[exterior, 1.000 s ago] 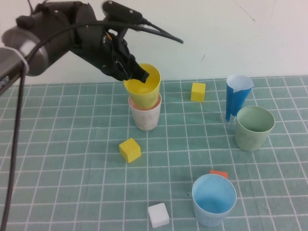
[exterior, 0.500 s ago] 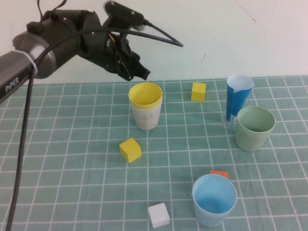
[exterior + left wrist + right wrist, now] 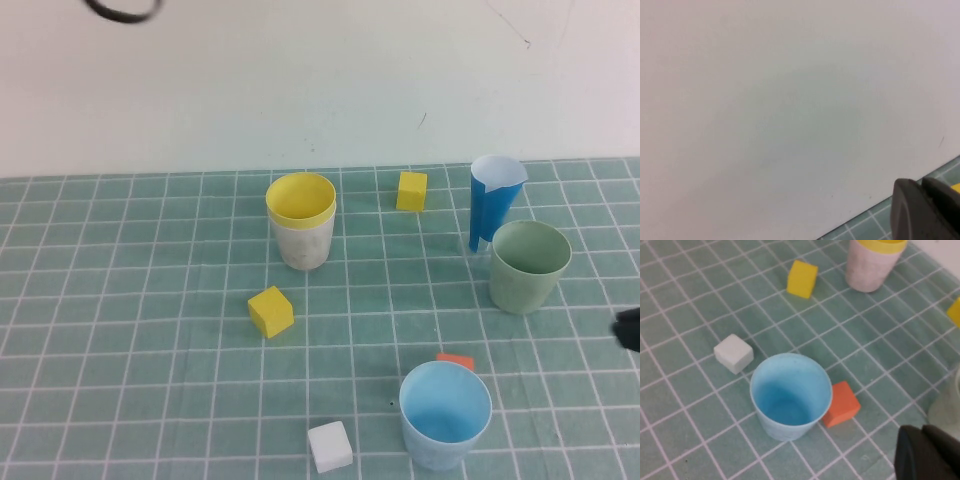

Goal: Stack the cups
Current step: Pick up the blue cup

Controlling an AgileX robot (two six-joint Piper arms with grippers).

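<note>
Facing wall, left pincer (image 3: 927, 210) closed; right pincer (image 3: 930, 455) closed high above table.

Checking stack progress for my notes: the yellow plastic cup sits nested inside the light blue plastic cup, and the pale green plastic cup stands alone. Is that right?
Not quite. The high view shows the yellow plastic cup nested in the whitish plastic cup, not the light blue plastic cup, which stands empty. The pale green plastic cup does stand alone.

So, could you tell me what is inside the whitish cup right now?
The yellow cup sits nested in the whitish cup, only its rim band showing above. Whatever lies beneath it is covered. Both grippers, left and right, are shut, away from it.
</note>
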